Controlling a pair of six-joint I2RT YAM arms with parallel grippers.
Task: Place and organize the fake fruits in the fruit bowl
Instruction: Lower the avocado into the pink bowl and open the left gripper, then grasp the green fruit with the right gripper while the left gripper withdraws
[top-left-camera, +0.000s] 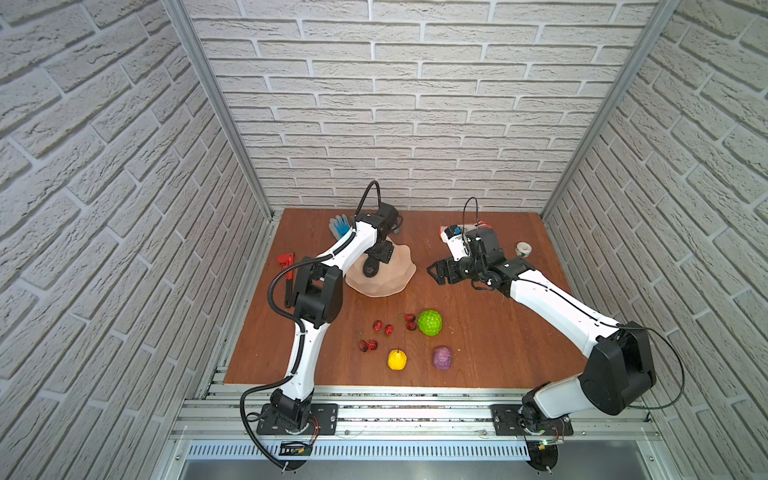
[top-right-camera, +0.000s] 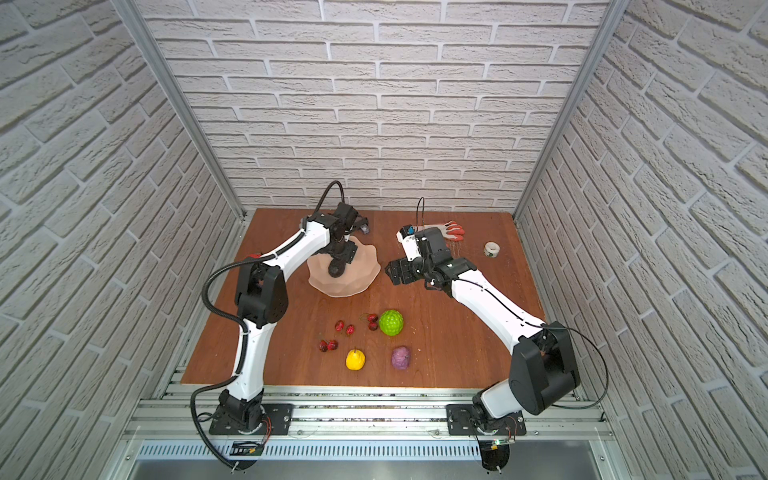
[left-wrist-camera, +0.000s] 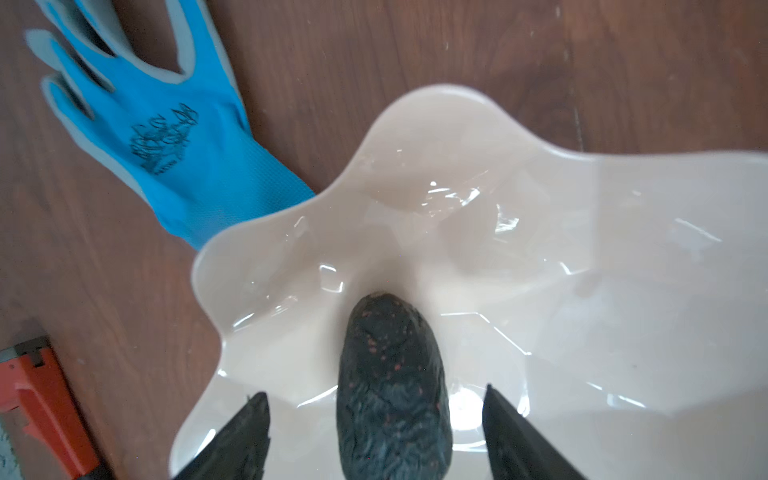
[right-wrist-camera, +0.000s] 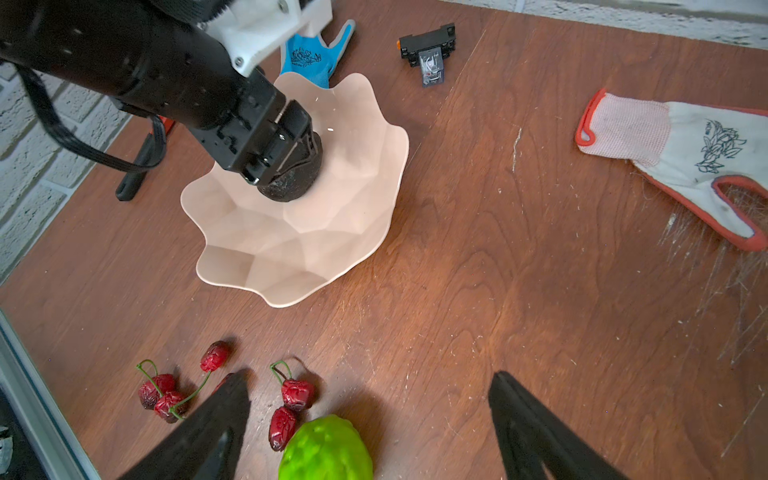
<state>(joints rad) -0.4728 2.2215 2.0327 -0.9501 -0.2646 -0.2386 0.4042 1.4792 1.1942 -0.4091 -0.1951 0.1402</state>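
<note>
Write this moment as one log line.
left tool: open around avocado in fruit bowl | right tool: open, empty | outside: green ball, yellow pear, purple fruit, berries

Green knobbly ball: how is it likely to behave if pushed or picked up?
The green knobbly ball looks nearly round, so a push would probably roll it, perhaps into the red berries beside it. Its bumps should give a grip some purchase, though the glossy skin may slip.

Peach-pink scalloped plastic bowl (left-wrist-camera: 582, 257): glossy, smooth inside. Dark avocado-shaped fruit (left-wrist-camera: 390, 382): matt, bumpy skin. Brown wood-grain counter (right-wrist-camera: 540, 249): scratched, low sheen. Blue knit cloth glove (left-wrist-camera: 174, 137): grey rubbery edging.
</note>
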